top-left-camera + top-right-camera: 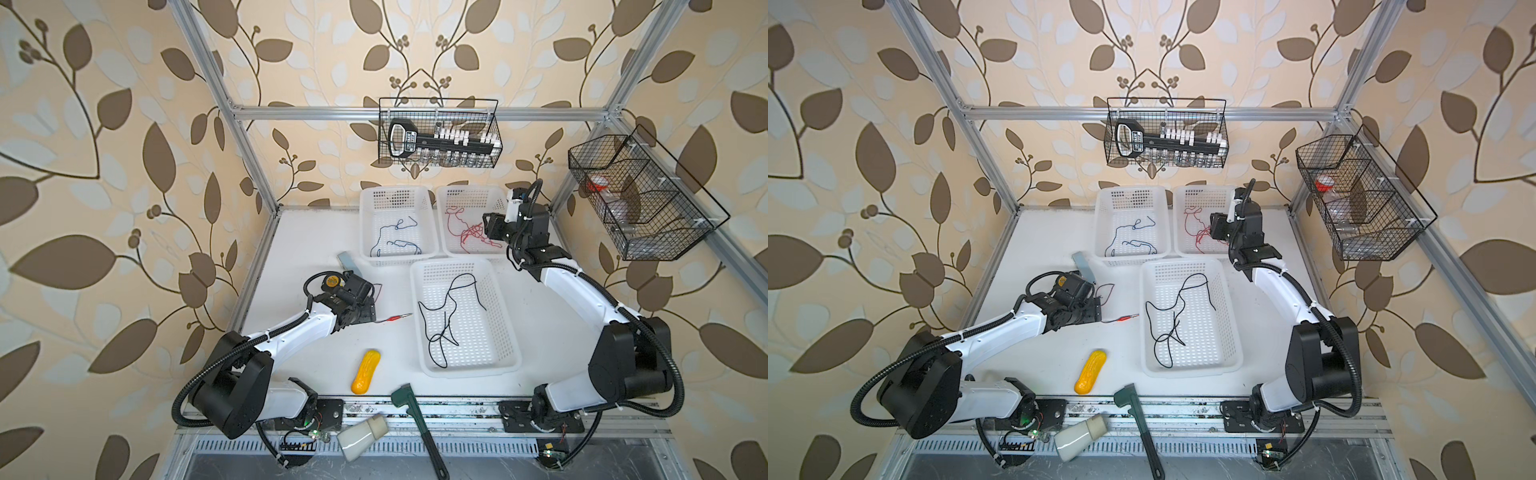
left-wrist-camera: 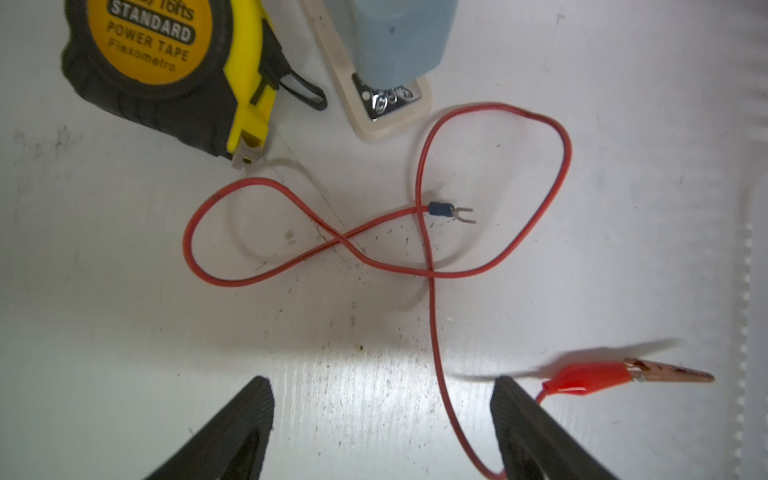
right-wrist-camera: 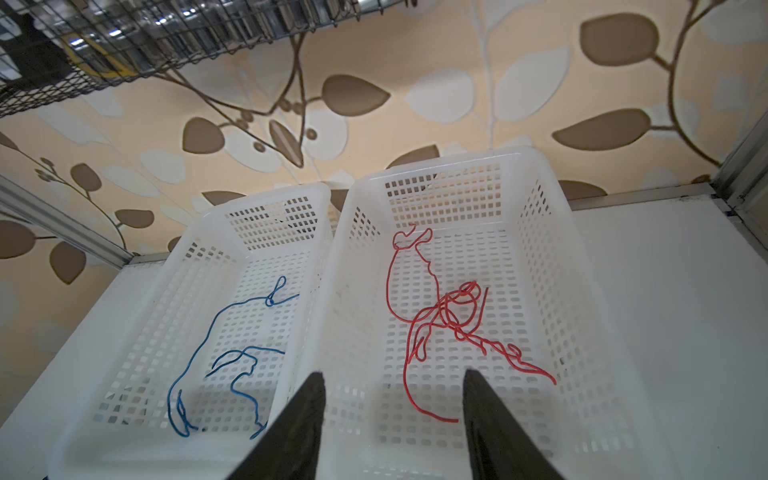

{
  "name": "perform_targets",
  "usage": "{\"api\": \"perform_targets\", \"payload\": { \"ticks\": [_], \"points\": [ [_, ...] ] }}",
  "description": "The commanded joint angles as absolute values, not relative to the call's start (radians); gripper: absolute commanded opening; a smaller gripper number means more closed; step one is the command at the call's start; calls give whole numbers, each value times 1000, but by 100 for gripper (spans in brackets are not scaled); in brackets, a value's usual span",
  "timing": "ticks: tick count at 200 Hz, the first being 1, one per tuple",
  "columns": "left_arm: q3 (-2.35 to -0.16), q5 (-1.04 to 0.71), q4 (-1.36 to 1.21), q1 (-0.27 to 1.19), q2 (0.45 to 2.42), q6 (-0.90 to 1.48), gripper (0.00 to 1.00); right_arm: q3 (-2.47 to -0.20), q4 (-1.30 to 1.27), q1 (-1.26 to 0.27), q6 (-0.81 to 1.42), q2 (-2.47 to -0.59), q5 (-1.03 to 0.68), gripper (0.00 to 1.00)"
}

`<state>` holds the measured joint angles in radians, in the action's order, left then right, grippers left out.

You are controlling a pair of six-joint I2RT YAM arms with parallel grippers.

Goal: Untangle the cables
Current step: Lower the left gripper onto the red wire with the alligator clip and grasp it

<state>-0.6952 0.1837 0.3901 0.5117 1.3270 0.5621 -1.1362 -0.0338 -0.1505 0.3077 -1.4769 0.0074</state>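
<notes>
Now, left gripper (image 2: 380,380) wide open low over the table (image 2: 124,332), gripping nothing, red clip lead (image 2: 432,291) running between its fingers, right gripper (image 3: 392,372) parted and empty above the red cable (image 3: 449,316) in the far right basket (image 3: 457,160), blue cable (image 3: 232,357) in the far left basket (image 3: 266,195), black cable (image 1: 444,328) in the near basket (image 1: 453,262).

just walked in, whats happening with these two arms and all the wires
Two robot arms seem to be separating cables by colour into white baskets. A blue cable lies in one back basket, a red cable in the next, a black cable in the nearer basket. The right gripper hovers open above the red cable, holding nothing. The left gripper is open over a looped red clip lead on the table beside a tape measure, not gripping it.
</notes>
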Motion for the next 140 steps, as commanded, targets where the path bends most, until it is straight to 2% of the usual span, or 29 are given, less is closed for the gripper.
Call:
{"api": "perform_targets", "payload": {
  "ticks": [1, 35, 64, 84, 104, 132, 140],
  "points": [
    [-741, 193, 358, 524, 1351, 593, 83, -1106, -49, -178, 311, -1436, -2, 54],
    [-755, 178, 336, 530, 1414, 620, 78, -1085, -51, -222, 310, -1409, 0, 55],
    [-760, 148, 321, 535, 1462, 649, 65, -1074, -51, -254, 310, -1406, 0, 55],
    [-758, 128, 304, 542, 1487, 660, 52, -1071, -51, -278, 310, -1409, -7, 55],
    [-748, 113, 271, 550, 1499, 675, 35, -1068, -51, -300, 313, -1417, -32, 55],
    [-765, 138, 282, 554, 1479, 676, 0, -1046, -64, -322, 324, -1420, -106, 56],
    [-772, 149, 294, 555, 1462, 671, 0, -1034, -77, -325, 323, -1418, -143, 56]
  ]
}}
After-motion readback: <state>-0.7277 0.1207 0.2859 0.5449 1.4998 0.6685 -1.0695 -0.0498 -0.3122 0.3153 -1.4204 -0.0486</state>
